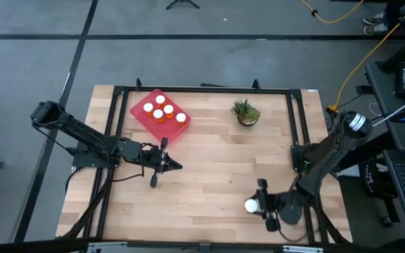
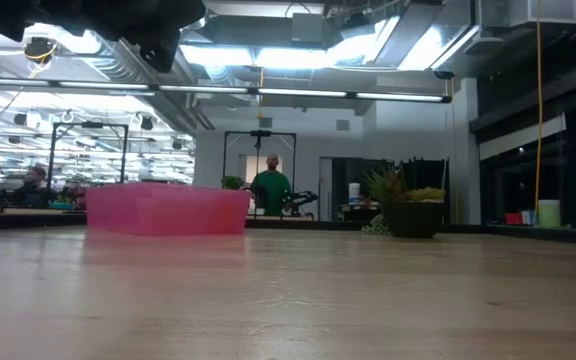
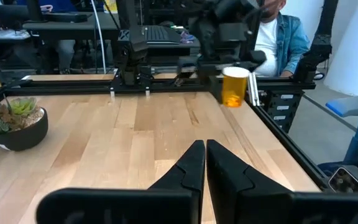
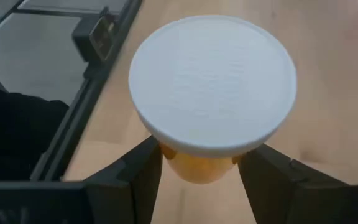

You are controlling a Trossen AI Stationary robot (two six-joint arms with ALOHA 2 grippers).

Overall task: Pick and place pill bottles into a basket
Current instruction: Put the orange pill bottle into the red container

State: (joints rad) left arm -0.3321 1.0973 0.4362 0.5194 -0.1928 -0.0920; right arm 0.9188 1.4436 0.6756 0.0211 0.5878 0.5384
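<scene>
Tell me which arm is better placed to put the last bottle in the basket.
Right. The right gripper is shut on the last pill bottle near the table's front right. The left gripper is shut and empty, nearer the basket, which holds five bottles.

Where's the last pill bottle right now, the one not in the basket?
In the high view the pill bottle is in the right gripper near the table's front right corner, far from the basket.
</scene>
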